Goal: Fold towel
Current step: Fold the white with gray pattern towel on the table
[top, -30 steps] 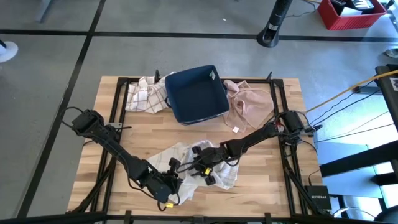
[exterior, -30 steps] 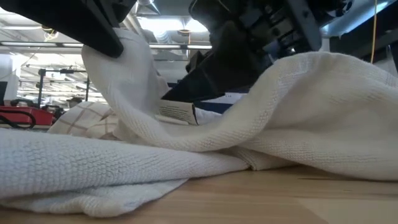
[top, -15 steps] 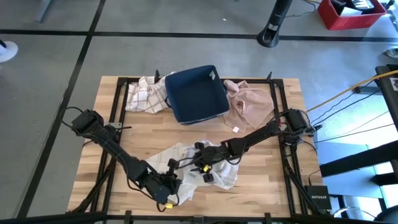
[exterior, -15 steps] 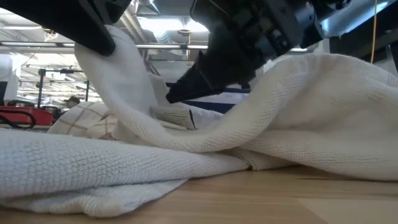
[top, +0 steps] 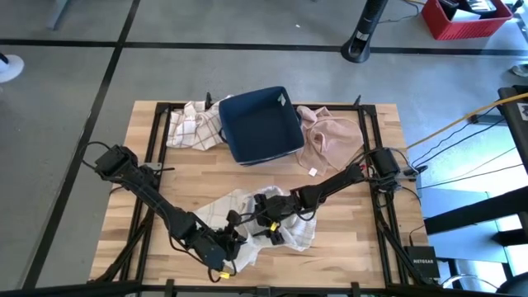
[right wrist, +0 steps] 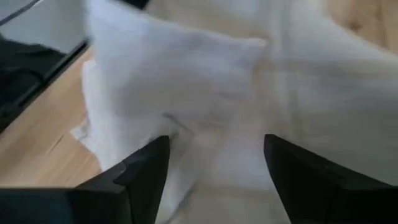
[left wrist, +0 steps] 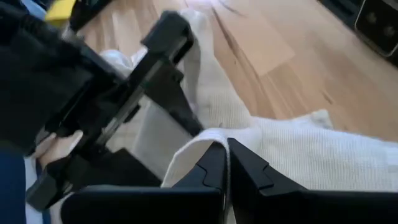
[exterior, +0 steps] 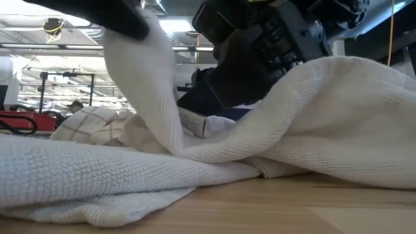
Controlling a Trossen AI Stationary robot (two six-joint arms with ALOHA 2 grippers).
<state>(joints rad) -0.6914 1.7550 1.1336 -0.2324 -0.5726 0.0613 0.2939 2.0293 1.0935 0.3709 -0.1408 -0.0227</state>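
High view: left gripper (top: 233,242) pinches the towel (top: 239,204) on the table (top: 165,177); right gripper (top: 262,224) hovers, fingers wide.

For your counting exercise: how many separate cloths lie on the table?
3. A white towel at the near middle under both grippers, a checked cloth left of the blue bin, and a pink cloth right of it. More may be hidden.
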